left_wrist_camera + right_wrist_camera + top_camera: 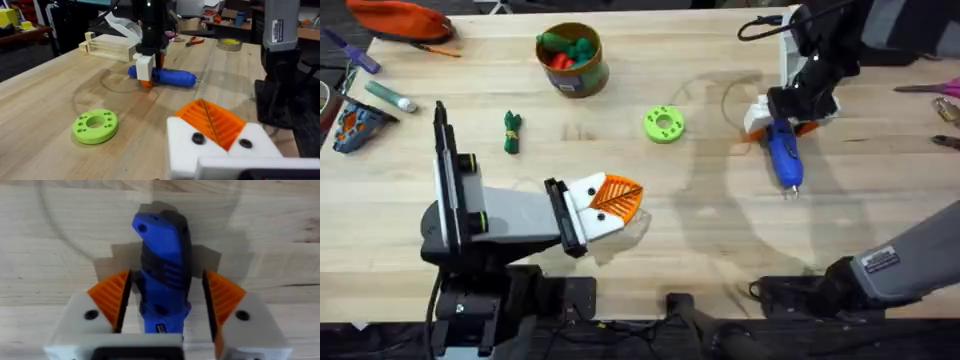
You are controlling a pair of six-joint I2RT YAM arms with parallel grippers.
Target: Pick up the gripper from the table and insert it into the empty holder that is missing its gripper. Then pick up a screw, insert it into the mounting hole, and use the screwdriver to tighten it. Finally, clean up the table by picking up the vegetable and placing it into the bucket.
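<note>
Screwdriver step: right gripper straddles it on table near right edge, jaws apart (not yet clamped). Next: close, lift. Left gripper together, idle.

vegetable left of bucket

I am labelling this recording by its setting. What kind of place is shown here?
Probably a workshop or robotics lab: a pale wooden worktable, cluttered benches with hand tools in the room behind it, and a blue pen-shaped electric screwdriver lying between the fingers of the right claw.
</note>
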